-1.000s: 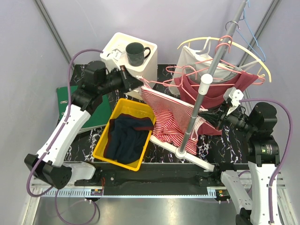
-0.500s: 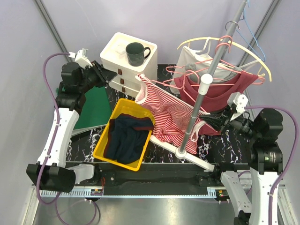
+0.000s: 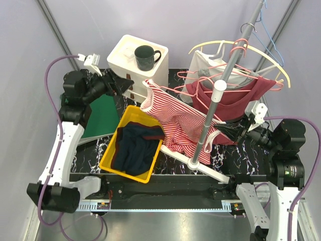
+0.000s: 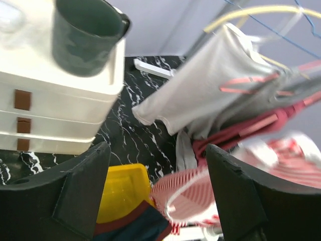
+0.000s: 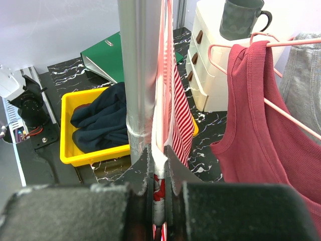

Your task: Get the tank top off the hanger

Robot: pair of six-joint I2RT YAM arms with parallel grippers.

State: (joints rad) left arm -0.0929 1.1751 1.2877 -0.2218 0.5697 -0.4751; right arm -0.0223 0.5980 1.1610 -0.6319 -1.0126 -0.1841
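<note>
The red-and-white striped tank top [image 3: 173, 118] hangs slack from near the white drawers across to the grey pole [image 3: 215, 100], sagging over the yellow bin's edge. My right gripper [image 3: 228, 128] is shut on its white hem [image 5: 161, 150], just right of the pole [image 5: 138, 75]. My left gripper [image 3: 123, 83] stands open beside the drawers, apart from the cloth. In the left wrist view its jaws [image 4: 156, 150] stand wide with the striped top [image 4: 190, 193] blurred beyond them. Pink hangers [image 3: 200, 80] cluster on the pole. Whether the striped top still sits on one I cannot tell.
A maroon top [image 3: 230, 98] and a pale grey top [image 3: 203, 63] hang on hangers by the pole. The yellow bin [image 3: 111, 150] holds a navy garment [image 3: 135, 145]. White drawers [image 3: 125, 55] carry a dark mug [image 3: 145, 56]. A green folder [image 3: 103, 113] lies at the left.
My left gripper let go of the striped top's strap, opened wide and drew back left. The top's left end dropped and slackened. The right gripper kept its grip.
</note>
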